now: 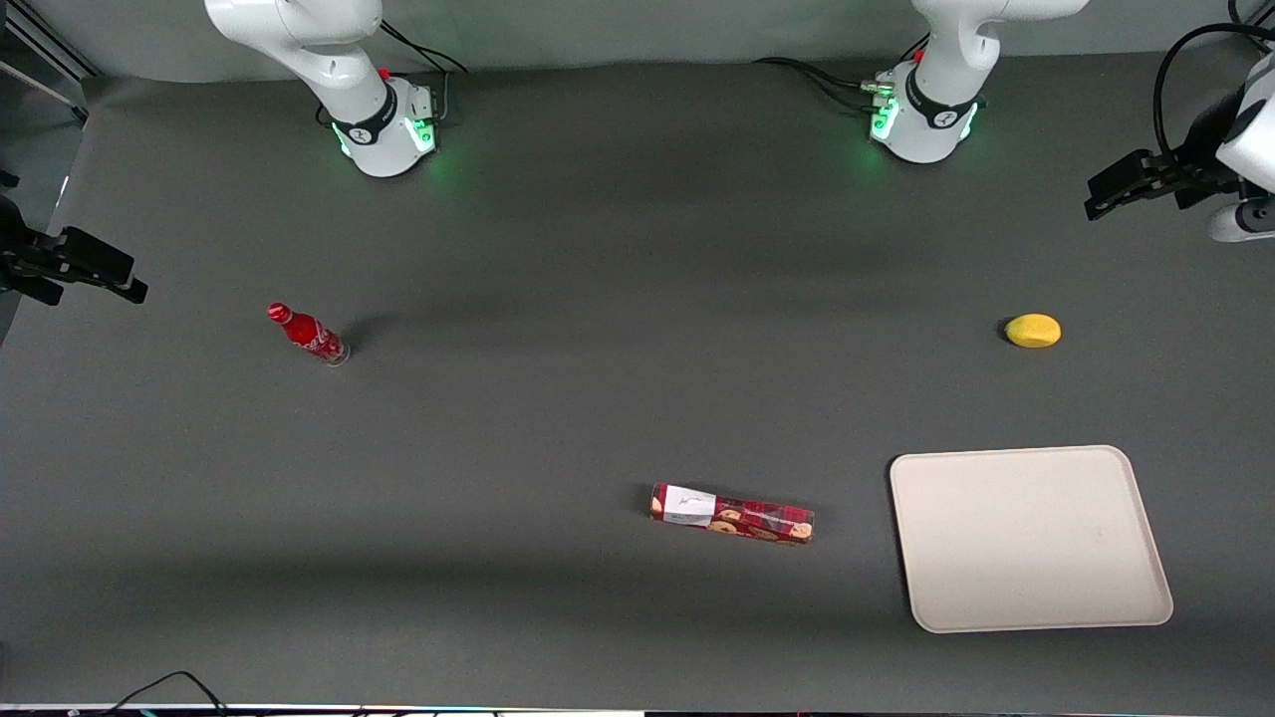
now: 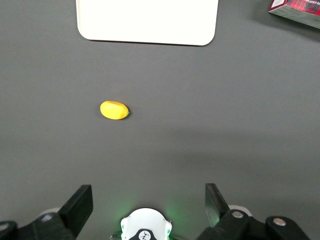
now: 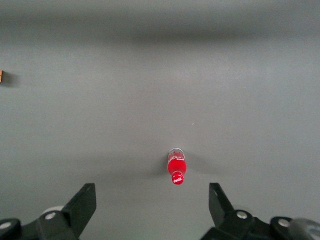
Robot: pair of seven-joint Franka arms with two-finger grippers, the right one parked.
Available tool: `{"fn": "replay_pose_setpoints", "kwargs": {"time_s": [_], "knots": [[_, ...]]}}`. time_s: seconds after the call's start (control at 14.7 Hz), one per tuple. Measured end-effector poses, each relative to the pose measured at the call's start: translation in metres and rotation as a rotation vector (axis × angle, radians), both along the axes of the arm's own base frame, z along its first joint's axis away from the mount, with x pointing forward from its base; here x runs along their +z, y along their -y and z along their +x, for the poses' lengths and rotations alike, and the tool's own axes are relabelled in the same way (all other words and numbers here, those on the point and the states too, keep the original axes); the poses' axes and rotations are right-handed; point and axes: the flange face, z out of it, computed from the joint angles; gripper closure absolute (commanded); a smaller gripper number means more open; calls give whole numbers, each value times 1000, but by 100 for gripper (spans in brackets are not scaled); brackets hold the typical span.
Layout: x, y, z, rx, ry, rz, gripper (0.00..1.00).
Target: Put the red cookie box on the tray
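- Front view shows the whole grey desk (image 1: 598, 249): the long dark-red plaid cookie box (image 1: 732, 514) lies flat near the camera-side edge, beside but apart from the cream-beige rectangular tray (image 1: 1030, 538).
- That view also holds the upright small red bottle (image 1: 307, 334), toward the parked arm's end.
- Left wrist view shows the black two-finger gripper (image 2: 149, 202) spread wide, grasping nothing, high above the yellow oval lemon (image 2: 114, 110).

Red plaid cookie box (image 1: 732, 514) lies flat at lower center; empty beige tray (image 1: 1030, 538) sits apart at lower right.
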Motion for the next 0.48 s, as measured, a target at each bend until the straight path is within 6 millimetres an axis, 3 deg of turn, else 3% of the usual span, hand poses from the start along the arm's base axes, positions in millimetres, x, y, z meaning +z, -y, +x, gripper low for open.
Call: {"fn": "replay_pose_setpoints", "kwargs": {"time_s": [0.48], "knots": [[-16,6,14,13,-28,4,0]]}}
